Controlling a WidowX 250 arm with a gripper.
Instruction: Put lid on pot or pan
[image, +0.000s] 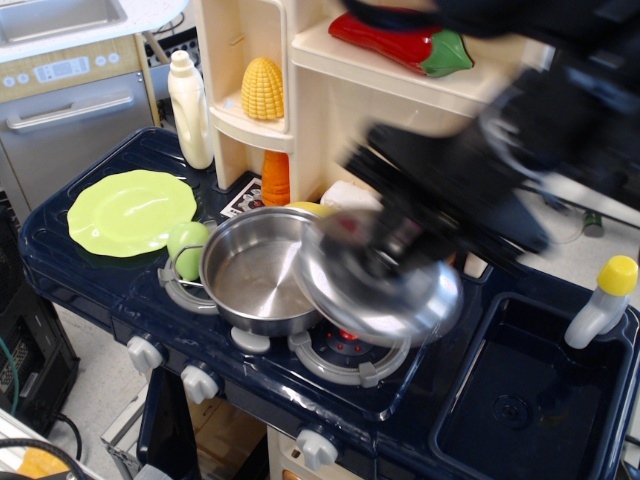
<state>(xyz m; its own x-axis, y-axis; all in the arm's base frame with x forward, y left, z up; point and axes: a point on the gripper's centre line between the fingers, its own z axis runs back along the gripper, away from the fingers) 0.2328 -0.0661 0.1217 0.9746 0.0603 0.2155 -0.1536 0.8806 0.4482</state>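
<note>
Arm (500, 150), dark and motion-blurred, reaching in from upper right over the toy stove.

Tabletop (110, 285): dark blue stove deck with burner rings and a sink basin (530, 400) at lower right.

Pot (262, 270): a shiny steel saucepan standing upright and empty on the left burner, with thin wire handles at its sides. A green ball (186, 248) lies just beside its left wall and a yellow item is partly hidden behind it. Judged light, rigid and smooth-walled, so a sideways knock could slide it off the ring.

Lid (378, 285): a shiny, slightly domed steel disc about as wide as the pot, held in the air and tilted. Its left edge overlaps the pot's right rim in this view; the rest hangs above the right burner (352, 352). Whether it touches the rim cannot be told. Judged light, stiff and slippery; the small centre knob is the natural hold, since the polished dome offers no purchase and a loose grip would let the disc swing.

Tool (395, 245): blurred, sitting over the lid's centre. The lid hangs from it, so it appears clamped on the knob; finger spacing cannot be read. No other contact is visible.
</note>
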